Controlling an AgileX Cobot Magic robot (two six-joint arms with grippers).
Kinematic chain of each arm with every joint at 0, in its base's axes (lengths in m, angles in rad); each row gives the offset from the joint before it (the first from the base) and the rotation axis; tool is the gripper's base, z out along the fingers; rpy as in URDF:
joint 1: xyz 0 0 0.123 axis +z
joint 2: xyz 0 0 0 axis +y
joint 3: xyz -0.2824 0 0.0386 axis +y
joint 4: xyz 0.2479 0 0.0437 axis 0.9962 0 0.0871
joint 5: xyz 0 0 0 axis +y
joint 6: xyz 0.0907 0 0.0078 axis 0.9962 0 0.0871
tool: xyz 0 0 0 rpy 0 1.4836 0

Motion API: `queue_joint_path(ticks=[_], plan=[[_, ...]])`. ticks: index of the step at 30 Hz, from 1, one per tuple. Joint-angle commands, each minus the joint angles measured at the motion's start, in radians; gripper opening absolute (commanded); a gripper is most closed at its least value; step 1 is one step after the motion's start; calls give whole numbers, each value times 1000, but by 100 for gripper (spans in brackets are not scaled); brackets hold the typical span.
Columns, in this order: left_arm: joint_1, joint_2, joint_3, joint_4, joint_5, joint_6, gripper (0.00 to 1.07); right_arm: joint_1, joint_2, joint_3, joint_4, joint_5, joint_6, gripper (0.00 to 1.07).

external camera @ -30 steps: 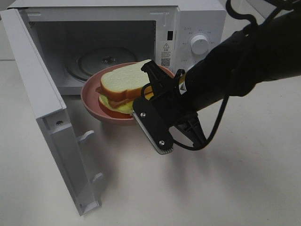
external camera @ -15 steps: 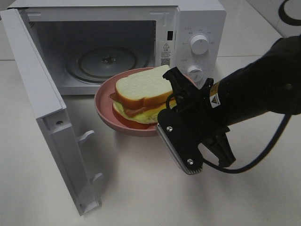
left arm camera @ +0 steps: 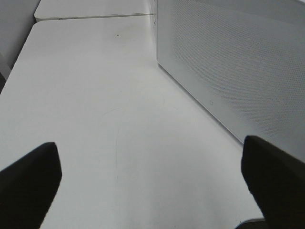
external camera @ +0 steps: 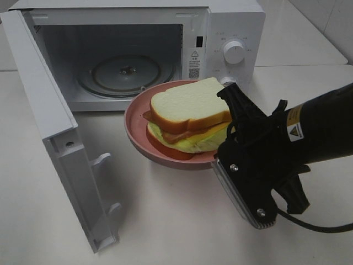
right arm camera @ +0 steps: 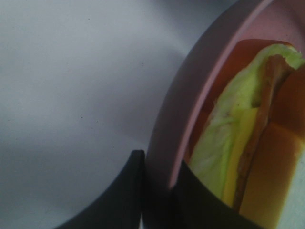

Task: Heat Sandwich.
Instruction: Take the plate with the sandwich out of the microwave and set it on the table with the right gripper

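The microwave [external camera: 138, 55] stands with its door [external camera: 55, 138] swung wide to the left and the glass turntable [external camera: 124, 73] bare inside. Off to the left of the microwave, the left gripper [left arm camera: 152, 176] hangs with its jaws spread fully apart, holding nothing. In front of the cavity, the sandwich [external camera: 190, 116] sits on the pink plate [external camera: 138, 124], which is lifted clear of the table [external camera: 165, 232]. The right gripper [right arm camera: 159, 183] is pinched tight on the plate's rim. My judgement: the door is open, and the sandwich has been taken out, but setting it down remains. A warning sticker [external camera: 194, 61] beside the cavity is too small to read.
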Motion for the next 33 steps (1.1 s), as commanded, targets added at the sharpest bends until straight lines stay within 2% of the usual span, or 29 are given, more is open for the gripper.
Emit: queue_joint_path(ticks=[1, 24, 27, 30, 33], plan=[[-3, -20, 2, 3, -6, -7, 97, 3, -55, 24, -1, -14, 19, 0], [-3, -20, 2, 3, -6, -7, 97, 3, -296, 162, -9, 84, 67, 0], [-3, -20, 2, 3, -6, -7, 97, 3, -323, 172, -43, 100, 116, 0], [-3, -20, 2, 3, -6, -7, 97, 3, -349, 172, -142, 146, 220, 0], [-3, -20, 2, 3, -6, -7, 97, 3, -360, 172, -190, 164, 295, 0]])
